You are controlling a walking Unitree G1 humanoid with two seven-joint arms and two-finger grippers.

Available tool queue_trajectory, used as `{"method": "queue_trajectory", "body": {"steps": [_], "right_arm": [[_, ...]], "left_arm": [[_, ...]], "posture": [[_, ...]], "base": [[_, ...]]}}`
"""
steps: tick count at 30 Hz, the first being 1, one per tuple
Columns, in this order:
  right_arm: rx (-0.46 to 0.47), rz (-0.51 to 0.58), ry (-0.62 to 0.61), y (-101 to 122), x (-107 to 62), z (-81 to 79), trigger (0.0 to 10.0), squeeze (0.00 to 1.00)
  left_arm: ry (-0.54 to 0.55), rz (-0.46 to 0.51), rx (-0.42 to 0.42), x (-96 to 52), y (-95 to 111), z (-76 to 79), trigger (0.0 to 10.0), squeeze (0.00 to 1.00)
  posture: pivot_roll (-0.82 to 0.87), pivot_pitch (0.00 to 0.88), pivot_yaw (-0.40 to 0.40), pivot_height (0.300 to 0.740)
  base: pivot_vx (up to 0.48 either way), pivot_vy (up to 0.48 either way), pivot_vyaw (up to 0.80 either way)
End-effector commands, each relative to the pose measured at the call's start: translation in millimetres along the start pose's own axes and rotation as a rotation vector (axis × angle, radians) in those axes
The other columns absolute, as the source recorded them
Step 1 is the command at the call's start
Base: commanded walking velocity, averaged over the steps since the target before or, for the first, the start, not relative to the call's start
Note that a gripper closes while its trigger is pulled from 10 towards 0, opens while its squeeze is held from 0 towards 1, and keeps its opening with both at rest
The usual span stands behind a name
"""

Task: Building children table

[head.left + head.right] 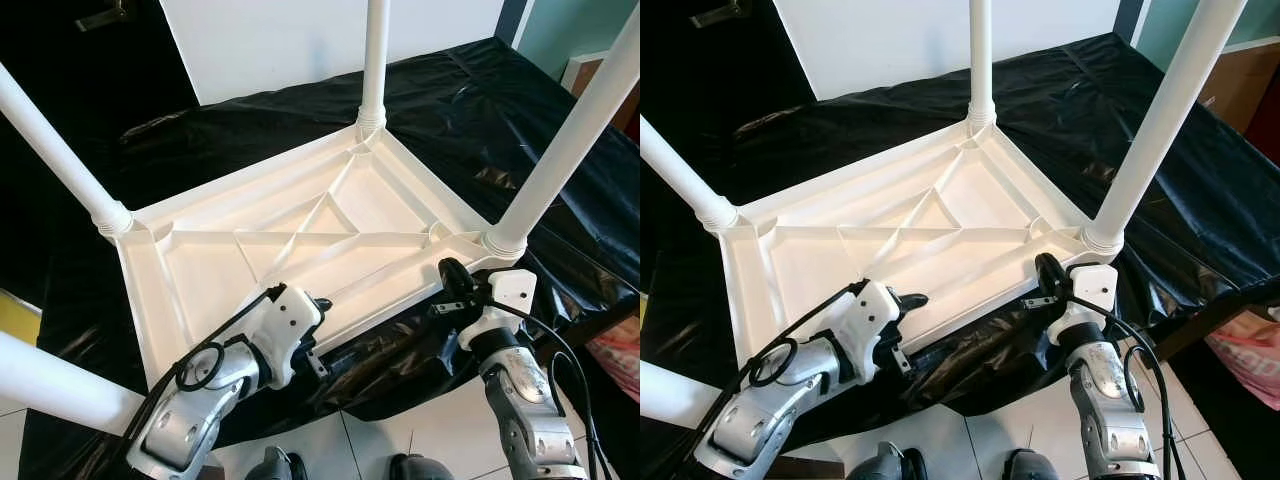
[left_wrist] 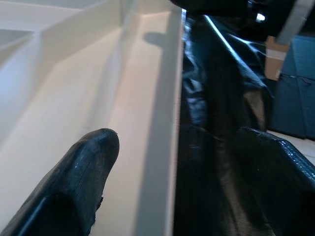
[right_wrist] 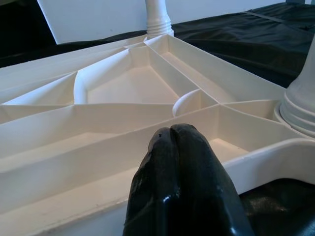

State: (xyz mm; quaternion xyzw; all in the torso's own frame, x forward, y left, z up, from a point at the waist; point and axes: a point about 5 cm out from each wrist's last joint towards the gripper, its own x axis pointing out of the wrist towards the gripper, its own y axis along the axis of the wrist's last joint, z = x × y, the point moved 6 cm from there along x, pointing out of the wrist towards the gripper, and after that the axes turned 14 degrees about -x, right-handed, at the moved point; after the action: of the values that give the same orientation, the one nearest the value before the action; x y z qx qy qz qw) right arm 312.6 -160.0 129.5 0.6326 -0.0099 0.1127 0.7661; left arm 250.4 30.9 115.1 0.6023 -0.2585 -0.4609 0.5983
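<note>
Light, stiff plastic table [image 1: 300,240]: left gripper [image 1: 318,303] straddles near rim, wide; right gripper [image 3: 179,147] pinched closed, empty.

The upturned tabletop [image 1: 300,240] and its legs [image 1: 570,140] look like smooth white plastic with a slight sheen. The black sheet [image 1: 480,110] beneath is glossy, wrinkled film. The fingers [image 3: 182,187] are shiny black.
</note>
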Motion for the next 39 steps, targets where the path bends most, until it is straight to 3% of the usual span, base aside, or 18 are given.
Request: {"method": "queue_trajectory", "body": {"steps": [1, 9, 10, 12, 13, 14, 20, 29, 30, 32, 38, 39], "right_arm": [[0.007, -0.007, 0.009, -0.3, -0.2, -4.9, 10.0, 0.0], [-0.005, -0.032, -0.08, -3.2, -9.4, 4.3, 10.0, 0.0], [-0.005, -0.036, -0.096, -3.3, -10.7, 5.3, 10.0, 0.0], [-0.004, -0.04, -0.104, -3.6, -11.7, 5.4, 10.0, 0.0], [-0.002, -0.046, -0.114, -4.6, -12.8, 5.7, 10.0, 0.0], [-0.007, -0.057, -0.129, -6.4, -14.5, 6.9, 10.0, 0.0], [-0.013, -0.088, -0.186, -12.2, -21.0, 13.7, 10.0, 0.0], [-0.009, -0.101, -0.203, -14.0, -21.4, 13.9, 10.0, 0.0], [-0.009, -0.101, -0.205, -13.6, -20.4, 13.9, 10.0, 0.0], [-0.009, -0.1, -0.207, -13.3, -19.2, 13.8, 10.0, 0.0], [-0.007, -0.098, -0.209, -12.7, -16.9, 12.6, 10.0, 0.0], [-0.006, -0.095, -0.213, -11.9, -14.8, 12.4, 10.0, 0.0]], "left_arm": [[-0.064, -0.05, -0.009, -1.2, -9.8, 8.5, 10.0, 0.0], [-0.075, -0.136, -0.073, -9.0, -25.4, 13.5, 10.0, 0.0], [-0.066, -0.142, -0.083, -8.5, -26.8, 13.5, 6.9, 0.0], [-0.059, -0.147, -0.091, -7.6, -28.0, 13.8, 6.9, 0.0], [-0.034, -0.168, -0.079, -5.5, -32.5, 11.4, 4.6, 0.0], [0.004, -0.189, -0.075, -2.9, -38.0, 6.6, 0.0, 0.0], [0.095, -0.221, -0.038, 2.4, -45.7, -6.9, 0.0, 0.0], [0.225, -0.136, -0.06, 14.3, -25.3, -27.5, 0.0, 0.0], [0.249, -0.118, -0.069, 16.6, -21.1, -31.7, 0.5, 0.0], [0.269, -0.1, -0.068, 19.8, -16.6, -34.9, 0.0, 0.0], [0.326, -0.063, -0.078, 28.7, -6.7, -43.2, 0.0, 0.0], [0.352, -0.051, -0.08, 35.7, -3.1, -45.6, 0.0, 0.0]], "posture": [[-0.08, 0.146, 0.067, 0.74], [-0.09, 0.153, 0.065, 0.74], [-0.09, 0.154, 0.066, 0.74], [-0.09, 0.155, 0.066, 0.74], [-0.09, 0.158, 0.066, 0.74], [-0.09, 0.16, 0.065, 0.74], [-0.09, 0.163, 0.064, 0.74], [-0.1, 0.159, 0.066, 0.74], [-0.1, 0.157, 0.066, 0.74], [-0.1, 0.153, 0.068, 0.74], [-0.1, 0.151, 0.069, 0.74], [-0.1, 0.145, 0.072, 0.74]], "base": [[0.0, 0.0, 0.0], [0.0, 0.0, 0.0], [0.0, 0.0, 0.0], [0.0, 0.0, 0.0], [0.0, 0.0, 0.0], [0.0, 0.0, 0.0], [0.0, 0.0, 0.0], [0.0, 0.0, 0.0], [0.0, 0.0, 0.0], [0.0, 0.0, 0.0], [0.0, 0.0, 0.0], [0.0, 0.0, 0.0]]}}
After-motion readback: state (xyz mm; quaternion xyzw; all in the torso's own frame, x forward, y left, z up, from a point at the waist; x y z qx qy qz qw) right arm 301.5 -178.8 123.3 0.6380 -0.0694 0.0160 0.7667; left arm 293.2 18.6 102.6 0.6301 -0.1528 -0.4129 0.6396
